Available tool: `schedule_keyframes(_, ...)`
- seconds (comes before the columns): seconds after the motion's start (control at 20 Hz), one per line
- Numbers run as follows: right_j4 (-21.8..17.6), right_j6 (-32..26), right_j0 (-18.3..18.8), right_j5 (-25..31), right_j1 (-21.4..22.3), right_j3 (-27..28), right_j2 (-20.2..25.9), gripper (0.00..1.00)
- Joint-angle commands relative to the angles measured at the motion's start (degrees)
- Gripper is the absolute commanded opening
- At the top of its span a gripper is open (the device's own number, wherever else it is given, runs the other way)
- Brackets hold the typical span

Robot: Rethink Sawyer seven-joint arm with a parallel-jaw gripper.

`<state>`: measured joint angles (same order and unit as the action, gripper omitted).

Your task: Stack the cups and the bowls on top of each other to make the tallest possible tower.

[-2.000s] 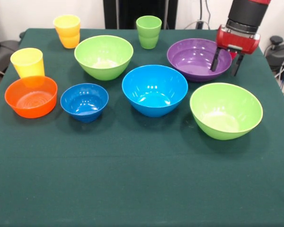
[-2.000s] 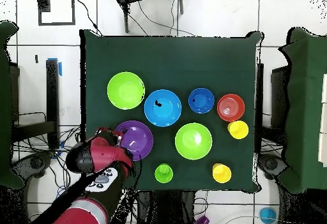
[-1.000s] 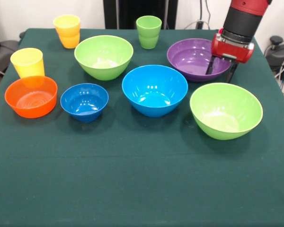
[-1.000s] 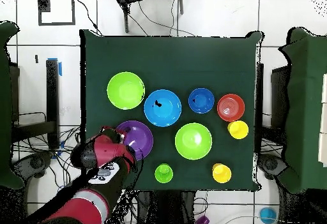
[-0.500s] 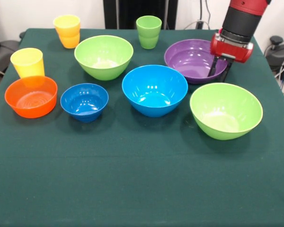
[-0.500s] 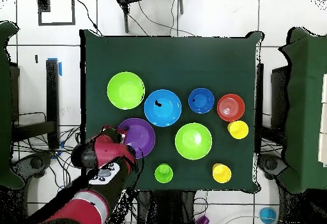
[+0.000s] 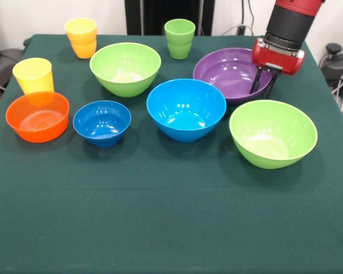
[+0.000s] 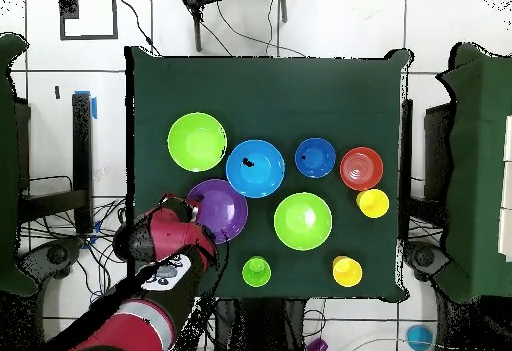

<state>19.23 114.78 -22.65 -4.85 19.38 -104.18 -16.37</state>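
Gripper: narrowed to a thin gap and pinched, by the look of it, across the rim of the purple bowl, one finger inside the wall and one outside. Holds nothing else. Hangs low, wrist upright above the grip.

Around the gripper:
- Directly under and beside it, the purple bowl, with its rim on the side away from the gripper close against the large blue bowl; cannot tell whether touching.
- Just beside the gripper toward the camera, a large light green bowl.
- Beyond the blue bowl, well apart from the gripper, a second light green bowl and a light green cup.
- Farthest away, the small blue bowl, the orange bowl and the yellow cups.
- No tower yet; every bowl alone on the table.

Likely trouble:
- A one-sided pinch on glossy plastic: could tip the bowl and let it slide out of the fingers on the lift.
- Too low a carry: could shove the blue bowl aside or clip the green one nearby.
- A release off centre: could leave the purple bowl resting crooked on the blue rim.
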Motion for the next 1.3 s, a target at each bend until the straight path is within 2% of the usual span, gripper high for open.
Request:
schedule_keyframes(0.05, -0.1, 8.5, 1.56, 0.13, -1.13, 3.49, 6.45, 0.0)
schedule_keyframes(1.3, 0.9, 8.09, -0.12, 5.36, 2.87, 2.26, 4.21, 0.0)
